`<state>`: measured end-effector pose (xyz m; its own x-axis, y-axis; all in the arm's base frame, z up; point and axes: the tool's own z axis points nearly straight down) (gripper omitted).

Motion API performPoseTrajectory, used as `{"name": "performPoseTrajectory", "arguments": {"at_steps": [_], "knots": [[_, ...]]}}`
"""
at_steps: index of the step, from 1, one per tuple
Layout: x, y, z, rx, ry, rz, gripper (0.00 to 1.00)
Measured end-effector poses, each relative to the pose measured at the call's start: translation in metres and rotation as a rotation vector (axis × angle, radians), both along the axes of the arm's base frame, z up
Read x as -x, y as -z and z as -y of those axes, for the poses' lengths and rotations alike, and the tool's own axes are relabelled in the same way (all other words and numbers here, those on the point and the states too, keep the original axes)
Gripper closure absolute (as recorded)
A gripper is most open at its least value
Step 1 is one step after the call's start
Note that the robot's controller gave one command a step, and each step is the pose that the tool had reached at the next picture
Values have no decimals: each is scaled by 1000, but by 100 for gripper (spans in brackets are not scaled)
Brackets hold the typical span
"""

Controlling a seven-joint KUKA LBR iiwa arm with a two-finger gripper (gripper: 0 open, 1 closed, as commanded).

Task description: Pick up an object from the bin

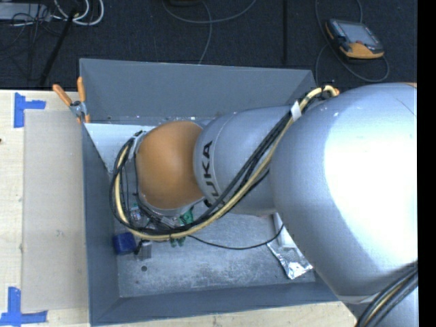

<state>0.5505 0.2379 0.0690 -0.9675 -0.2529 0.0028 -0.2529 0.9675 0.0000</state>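
Dark matting covers the floor (225, 33) behind the workspace. Loose cords (82, 5) trail over it, and two orange-and-black handsets (354, 38) lie near its far edge. A pale wooden tabletop (51, 210) runs along the left side.

Biggest of all is the silver arm (340, 189), which comes in from the right and takes up most of that half. It hides the right part of the grey metal bin (197, 84), whose sloping walls drop to a scuffed, dusty bottom. At the arm's wrist sits a rounded orange cover (167, 165), low over the left-centre of the bin. A bundle of black and yellow cables (126, 182) loops around the cover's left and lower sides.

The gripper (142, 246) pokes out just beneath that loop, close to the bin bottom. So little of it shows that I cannot tell whether it is open, closed or gripping anything.

A crumpled silver foil packet (291, 261) lies on the bin bottom at the lower right, beside the arm and well apart from the gripper. A small blue block (124, 242) rests at the lower left of the bin bottom, just beside the gripper on its left. Whether the two touch cannot be made out.
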Motion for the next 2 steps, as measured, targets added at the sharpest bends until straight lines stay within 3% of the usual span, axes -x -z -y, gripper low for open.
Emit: {"name": "performPoseTrajectory", "arguments": {"at_steps": [1, 2], "knots": [[-1, -51, -6, -2, -13, 6, 100], [0, -140, -10, -4, -25, 10, 100]]}}
